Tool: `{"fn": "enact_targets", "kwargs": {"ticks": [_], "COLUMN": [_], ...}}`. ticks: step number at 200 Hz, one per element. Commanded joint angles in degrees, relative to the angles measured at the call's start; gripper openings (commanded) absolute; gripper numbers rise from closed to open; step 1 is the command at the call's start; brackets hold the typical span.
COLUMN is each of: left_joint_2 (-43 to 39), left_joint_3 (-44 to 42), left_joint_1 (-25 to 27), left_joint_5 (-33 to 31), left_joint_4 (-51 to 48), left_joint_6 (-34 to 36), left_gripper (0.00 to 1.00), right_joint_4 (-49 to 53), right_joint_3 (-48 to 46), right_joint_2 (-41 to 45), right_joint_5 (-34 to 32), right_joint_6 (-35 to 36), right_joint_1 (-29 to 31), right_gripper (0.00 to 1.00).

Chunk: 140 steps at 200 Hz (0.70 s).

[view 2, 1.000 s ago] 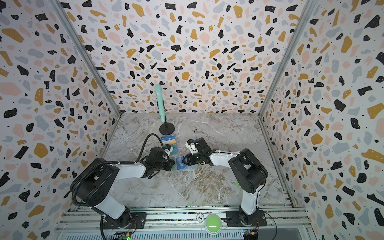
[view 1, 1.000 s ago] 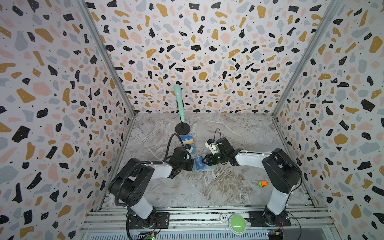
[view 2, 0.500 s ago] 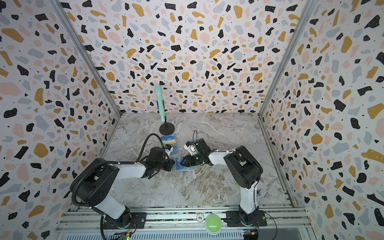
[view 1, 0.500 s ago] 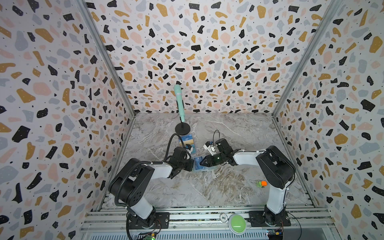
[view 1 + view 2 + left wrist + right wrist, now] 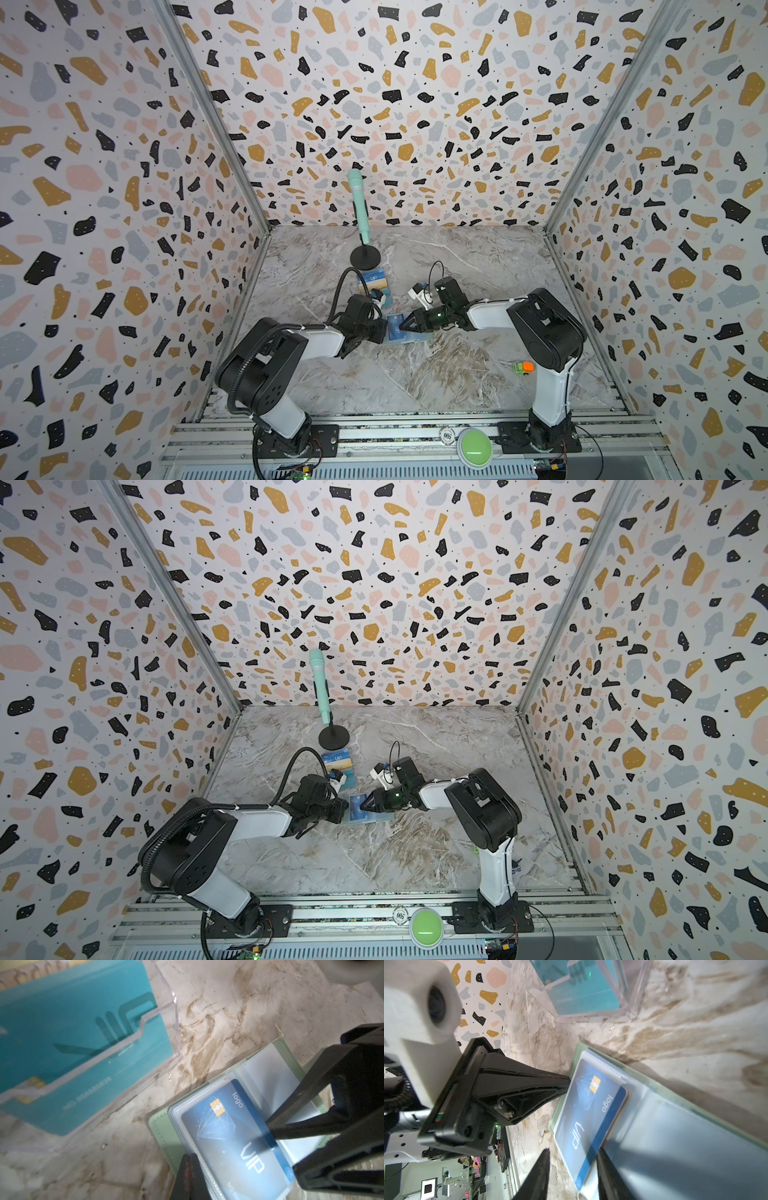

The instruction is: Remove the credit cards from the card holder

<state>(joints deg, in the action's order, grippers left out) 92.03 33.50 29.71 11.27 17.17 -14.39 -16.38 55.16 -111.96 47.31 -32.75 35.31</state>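
Left wrist view:
1. Card holder is laid open mid-table, clear stand at its 11 o'clock in a top view.
2. Dark blue card is sleeved, one end projecting past the spine.
3. Left gripper is closed, tip pressed on the cover from 9 o'clock.
4. Right gripper, from 3 o'clock, is parted around that end, unclamped.
5. Jaws should be closed squarely, card drawn flat toward 3 o'clock, holder kept pinned.

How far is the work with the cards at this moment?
Done: the card holder lies open. In hand: the left gripper, shut, presses its edge; the right gripper, jaws open, straddles the blue card, which seems partly out of its sleeve. Left: pulling it fully free.
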Motion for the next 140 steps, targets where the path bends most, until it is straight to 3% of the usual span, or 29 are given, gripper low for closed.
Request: {"fn": "enact_targets", "kwargs": {"ticks": [1, 140], "left_joint_2": [-1.2, -2.2], "left_joint_3": [-1.2, -2.7], "left_joint_1": [1.0, 1.4], "left_joint_5": [0.8, -0.4], "left_joint_4": [-1.6, -1.6], "left_joint_6": [0.6, 0.2], "left_gripper": [0.00, 0.00], "right_joint_4": [-2.7, -3.8], "right_joint_3": [0.4, -0.9], "right_joint_2": [-0.6, 1.9], "right_joint_5": [3.5, 4.8], "right_joint_6": [-1.4, -1.5], "right_joint_1": [0.3, -0.5], "right_gripper": [0.37, 0.36]}}
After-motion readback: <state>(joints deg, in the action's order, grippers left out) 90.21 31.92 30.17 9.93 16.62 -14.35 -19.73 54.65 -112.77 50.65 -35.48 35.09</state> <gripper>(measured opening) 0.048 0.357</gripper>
